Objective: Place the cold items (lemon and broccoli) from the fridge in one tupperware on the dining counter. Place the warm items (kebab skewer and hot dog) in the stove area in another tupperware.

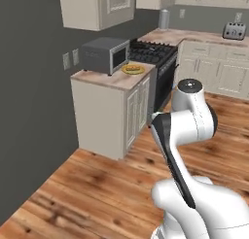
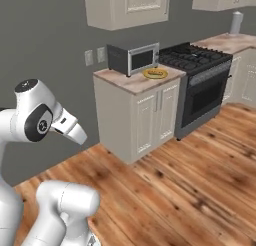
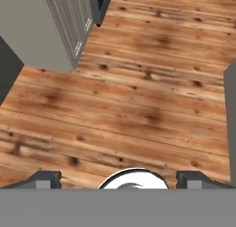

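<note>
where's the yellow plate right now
The yellow plate sits on the small counter between the microwave and the stove, near the counter's front edge; in the right base view it lies just in front of the microwave's right end.

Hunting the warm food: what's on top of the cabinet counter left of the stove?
A microwave and a yellow plate with something brownish on it, too small to identify. The microwave's interior can't be made out.
</note>
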